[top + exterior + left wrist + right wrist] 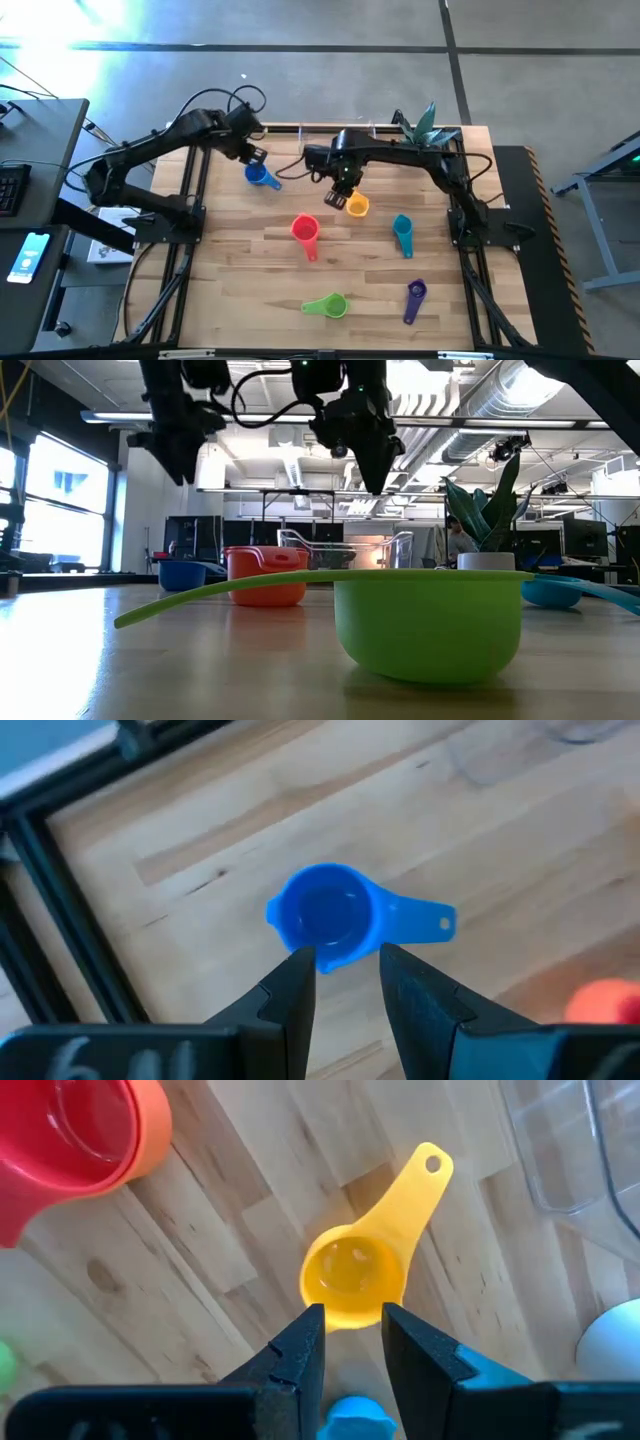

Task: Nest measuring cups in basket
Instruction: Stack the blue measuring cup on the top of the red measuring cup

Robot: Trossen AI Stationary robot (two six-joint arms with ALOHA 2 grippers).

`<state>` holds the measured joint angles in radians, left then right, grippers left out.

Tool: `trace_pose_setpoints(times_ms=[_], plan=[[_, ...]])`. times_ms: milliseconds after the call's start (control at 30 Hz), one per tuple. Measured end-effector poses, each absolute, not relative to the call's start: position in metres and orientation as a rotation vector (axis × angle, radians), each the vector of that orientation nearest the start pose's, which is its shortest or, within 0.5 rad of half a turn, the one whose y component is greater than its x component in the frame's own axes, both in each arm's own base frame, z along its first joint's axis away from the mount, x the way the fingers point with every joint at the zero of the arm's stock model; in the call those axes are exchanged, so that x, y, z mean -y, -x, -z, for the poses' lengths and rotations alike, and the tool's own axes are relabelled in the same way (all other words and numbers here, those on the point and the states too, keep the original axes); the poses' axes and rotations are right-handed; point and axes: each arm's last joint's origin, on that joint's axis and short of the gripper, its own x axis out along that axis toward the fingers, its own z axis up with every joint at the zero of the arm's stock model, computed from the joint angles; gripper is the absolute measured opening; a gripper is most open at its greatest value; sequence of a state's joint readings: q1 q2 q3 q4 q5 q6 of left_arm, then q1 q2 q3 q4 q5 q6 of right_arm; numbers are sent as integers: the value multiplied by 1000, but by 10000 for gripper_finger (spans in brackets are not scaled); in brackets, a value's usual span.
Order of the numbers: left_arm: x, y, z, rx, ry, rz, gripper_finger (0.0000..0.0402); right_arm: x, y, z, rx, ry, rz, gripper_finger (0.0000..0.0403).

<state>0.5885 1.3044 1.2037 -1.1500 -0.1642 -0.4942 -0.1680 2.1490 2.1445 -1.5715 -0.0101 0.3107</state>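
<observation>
My left gripper [255, 157] hangs open above the blue cup [325, 915], which stands on the table near the far left; its fingertips frame the cup's bowl in the left wrist view without touching it. My right gripper [338, 190] is open over the yellow cup [352, 1275], whose handle [420, 1175] points away toward the basket. In the low view both grippers [180, 455] [375, 460] are well above the table. The clear basket [345, 548] stands at the far edge. The red cup [306, 230], with orange showing round its rim [150, 1120], the teal cup [403, 232], the green cup [328, 305] and the purple cup [415, 295] lie apart on the table.
A white plant pot [487, 561] with a green plant [420, 125] stands at the far right beside the basket. Black frame rails [190, 200] run along both sides of the wooden table. Bare wood lies between the scattered cups.
</observation>
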Motion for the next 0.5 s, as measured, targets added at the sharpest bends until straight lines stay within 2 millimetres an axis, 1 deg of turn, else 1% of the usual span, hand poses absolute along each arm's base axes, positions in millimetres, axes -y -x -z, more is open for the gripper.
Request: trace_pose_setpoints(times_ms=[200,500], plan=[[-155,-196,-278,-1190,736,-911,103,81,-398,-293,-1530,-386,343,94],[-180,-204,-245,-1358,710,-826,103,82,-399,-293,-1514,-372,328,94]])
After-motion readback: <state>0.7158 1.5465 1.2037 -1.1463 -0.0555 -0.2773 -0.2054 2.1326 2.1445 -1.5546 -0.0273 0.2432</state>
